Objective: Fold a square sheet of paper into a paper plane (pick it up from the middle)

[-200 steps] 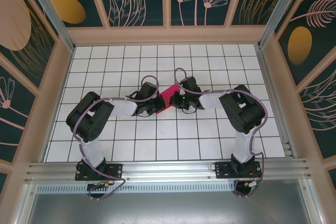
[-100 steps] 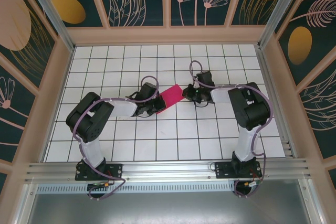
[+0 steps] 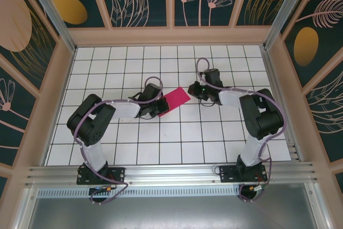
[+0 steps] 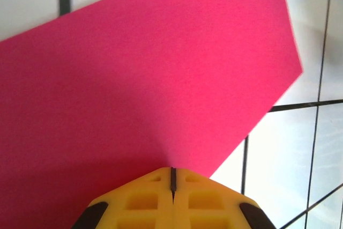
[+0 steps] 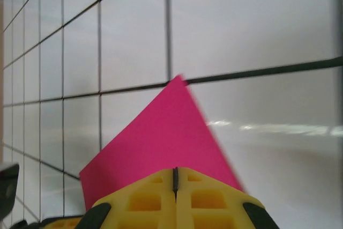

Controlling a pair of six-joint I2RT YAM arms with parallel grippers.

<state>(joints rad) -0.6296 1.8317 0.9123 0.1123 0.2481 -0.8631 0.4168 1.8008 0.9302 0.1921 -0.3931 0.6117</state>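
The magenta-pink sheet of paper [image 3: 175,100] is a folded, slanted strip between my two grippers at the middle of the table. My left gripper [image 3: 159,108] is shut on its lower left end. In the left wrist view the paper [image 4: 150,73] spreads wide straight out from the closed yellow fingertips [image 4: 155,186], raised off the tiles. My right gripper [image 3: 192,91] is shut just clear of the strip's upper right corner. From the right wrist the paper [image 5: 161,143] runs out from behind the closed fingertips [image 5: 198,191] to a pointed corner, and its right edge is blurred.
The white grid table [image 3: 177,143] is fenced by wooden rails and patterned walls [image 3: 69,68]. An aluminium rail [image 3: 171,174] carries both arm bases at the near edge. Open tiles lie in front of and behind the grippers.
My right gripper has moved right and slightly back, away from the left one. More of the pink strip now shows between them. The left gripper has stayed put.
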